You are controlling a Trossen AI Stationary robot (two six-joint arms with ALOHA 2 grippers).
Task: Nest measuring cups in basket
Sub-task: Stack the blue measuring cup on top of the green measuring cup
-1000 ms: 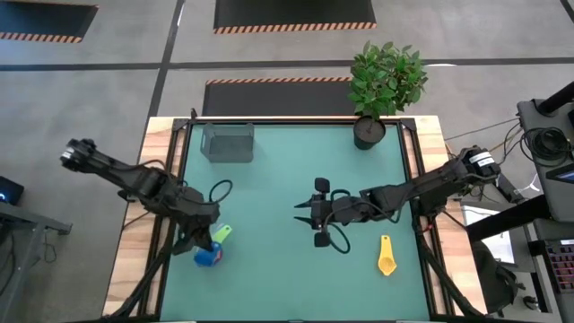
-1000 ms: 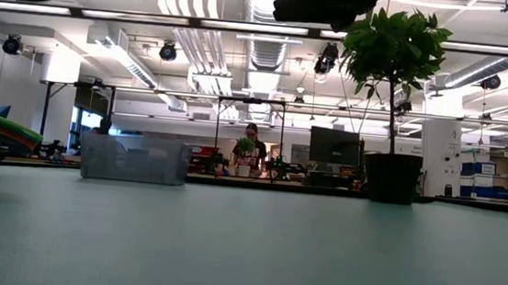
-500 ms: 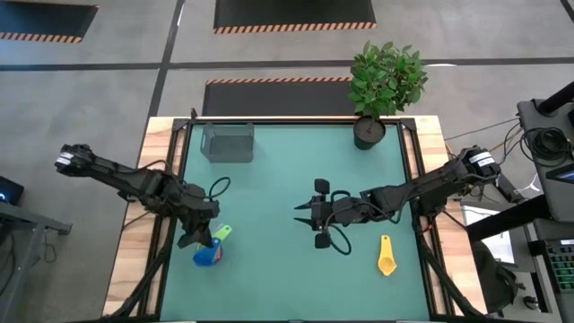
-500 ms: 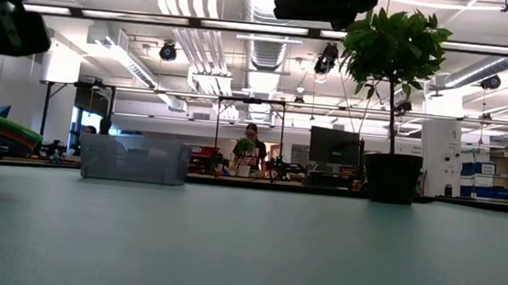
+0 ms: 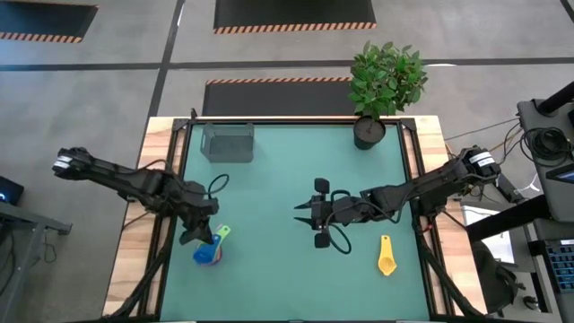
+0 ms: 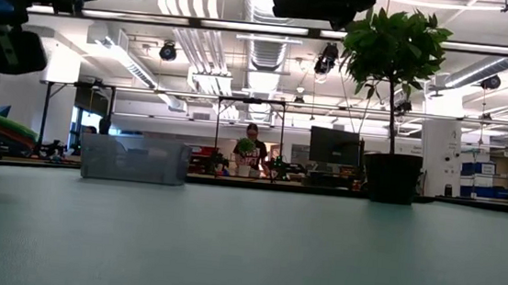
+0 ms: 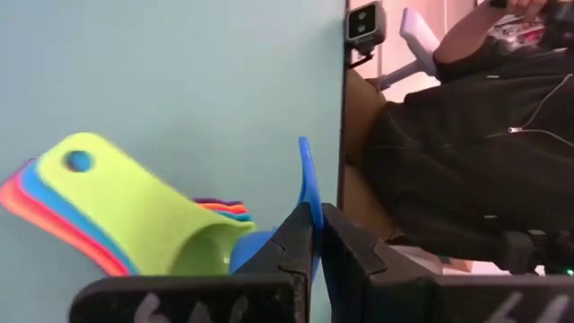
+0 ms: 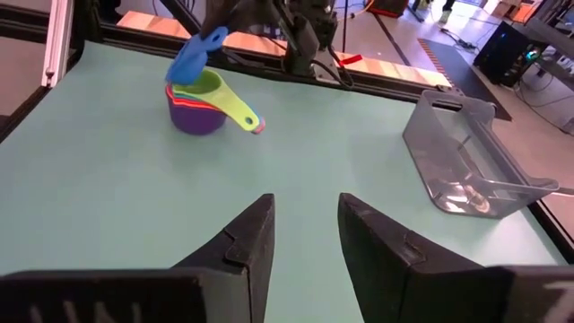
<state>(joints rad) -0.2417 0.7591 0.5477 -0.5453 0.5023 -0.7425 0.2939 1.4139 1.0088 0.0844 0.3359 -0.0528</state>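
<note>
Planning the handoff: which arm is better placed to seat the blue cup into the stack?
Left. Its gripper is shut on the blue cup, tilted at the stack of cups. The right gripper is open at mid-table, well away.

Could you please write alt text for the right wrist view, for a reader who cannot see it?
A stack of nested cups sits on the green table, with the left gripper holding a blue cup by its handle, tilted over the stack. The empty basket stands apart from it. The right gripper is open in the foreground.
</note>
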